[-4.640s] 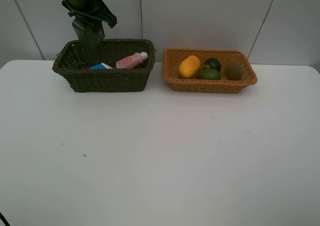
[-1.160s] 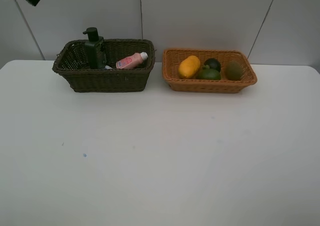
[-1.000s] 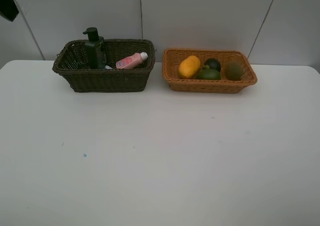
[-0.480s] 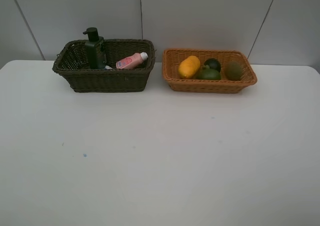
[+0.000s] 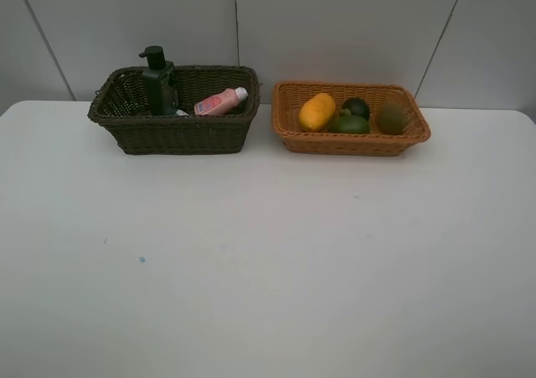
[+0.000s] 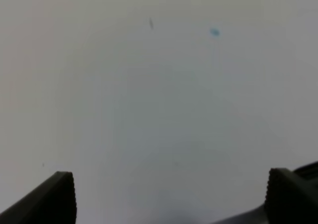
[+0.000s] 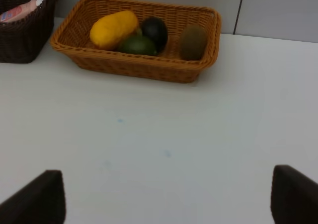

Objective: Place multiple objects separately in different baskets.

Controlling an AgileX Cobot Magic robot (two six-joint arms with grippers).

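Dark basket: the dark brown-green wicker basket (image 5: 173, 110) holds the black pump bottle (image 5: 158, 83) standing upright at its left end and the pink bottle with white cap (image 5: 220, 101) lying slanted beside it.
Tan basket: the light orange-tan basket (image 5: 350, 142) carries the yellow-orange mango (image 5: 317, 111), dark mangosteen (image 5: 357, 106), green lime (image 5: 352, 124) and brown kiwi (image 5: 391, 117), packed close together.
Table: the white table (image 5: 268, 261) shows nothing loose.
Step in hand: sorting looks finished, I'd judge; best to keep both arms clear of the basket rims and disturb nothing.
Left gripper (image 6: 169, 196): jaws spread wide, empty, above bare table.
Right gripper (image 7: 166, 196): jaws spread wide too, gripping nothing, facing the tan basket from well back.
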